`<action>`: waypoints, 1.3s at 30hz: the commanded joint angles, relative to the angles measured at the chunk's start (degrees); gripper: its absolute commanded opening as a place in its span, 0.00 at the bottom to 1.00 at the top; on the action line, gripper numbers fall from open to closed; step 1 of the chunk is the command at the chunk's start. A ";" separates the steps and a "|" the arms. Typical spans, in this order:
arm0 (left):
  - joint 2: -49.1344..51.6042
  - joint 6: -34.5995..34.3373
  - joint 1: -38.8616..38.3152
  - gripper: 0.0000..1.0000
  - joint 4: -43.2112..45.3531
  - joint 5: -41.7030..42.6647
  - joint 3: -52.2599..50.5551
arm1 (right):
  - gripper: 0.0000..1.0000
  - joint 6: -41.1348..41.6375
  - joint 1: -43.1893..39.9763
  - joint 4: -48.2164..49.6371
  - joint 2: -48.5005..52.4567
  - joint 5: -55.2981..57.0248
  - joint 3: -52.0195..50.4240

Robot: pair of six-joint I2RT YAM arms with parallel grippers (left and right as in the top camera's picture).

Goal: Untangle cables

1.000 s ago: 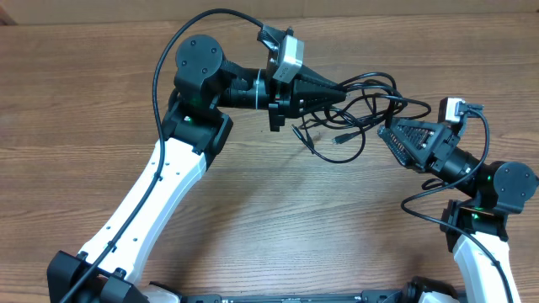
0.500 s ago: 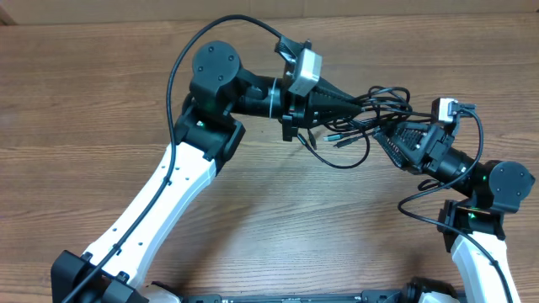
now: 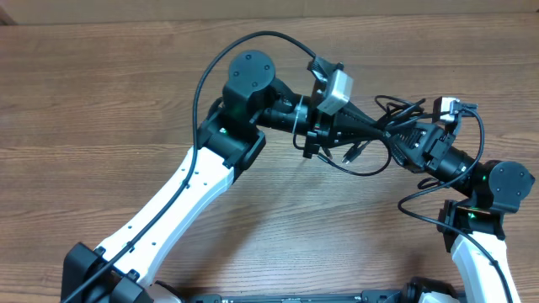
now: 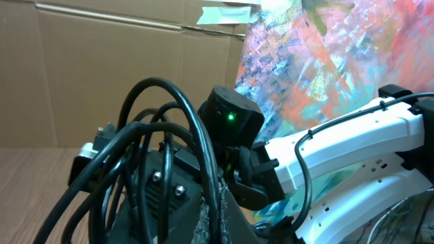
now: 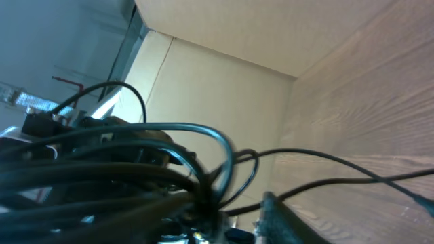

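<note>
The cables (image 3: pixel 396 108) are a bunch of thin black cords lifted between my two grippers at the right of the table. One loop (image 3: pixel 364 171) and a plug end (image 3: pixel 349 154) hang below it. My left gripper (image 3: pixel 379 128) reaches right and is shut on a strand; the left wrist view shows the cord pinched between its pads (image 4: pixel 215 203), with loops of cable (image 4: pixel 163 115) arching above. My right gripper (image 3: pixel 404 139) meets the bunch from the right. In the right wrist view its jaws (image 5: pixel 237 210) look open, with blurred cables (image 5: pixel 135 169) lying against one finger.
The wooden table (image 3: pixel 101 101) stretches left and forward. The two grippers are almost touching. Thicker black cables of the arms loop above the left arm (image 3: pixel 253 38) and beside the right arm (image 3: pixel 417 202). A cardboard wall (image 4: pixel 102 68) stands behind.
My left arm has swung right, carrying the cables with it, and the spread loops have bunched up against the right gripper. The right arm has barely moved.
</note>
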 commanded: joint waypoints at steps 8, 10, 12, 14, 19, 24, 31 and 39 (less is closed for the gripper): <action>0.98 2.23 -0.35 0.04 0.26 -1.90 1.14 | 0.20 -0.07 0.52 0.50 -0.22 0.26 1.14; 0.98 2.69 -0.26 0.04 0.24 -2.99 1.14 | 0.18 -0.07 0.52 0.50 -0.22 0.00 1.14; 0.98 3.06 0.04 0.04 0.20 -4.50 1.14 | 0.13 -0.07 0.52 0.48 -0.22 -0.26 1.14; 0.98 3.06 0.46 0.04 0.02 -6.38 1.14 | 0.08 -0.07 0.52 0.48 -0.22 -0.55 1.14; 0.98 3.04 2.67 0.04 -0.20 -10.12 1.14 | 0.04 -0.07 0.52 0.48 -0.22 -1.77 1.14; 1.01 3.04 5.33 0.04 -0.35 -10.51 1.14 | 0.04 -0.07 0.52 0.50 -0.22 -2.23 1.14; 1.03 3.08 9.07 0.04 -5.18 -14.19 1.14 | 0.04 -0.07 0.52 0.50 -0.22 -2.40 1.14; 1.05 4.59 10.16 0.07 -15.28 -23.78 1.14 | 0.04 -0.07 0.52 3.02 -0.22 -3.26 1.14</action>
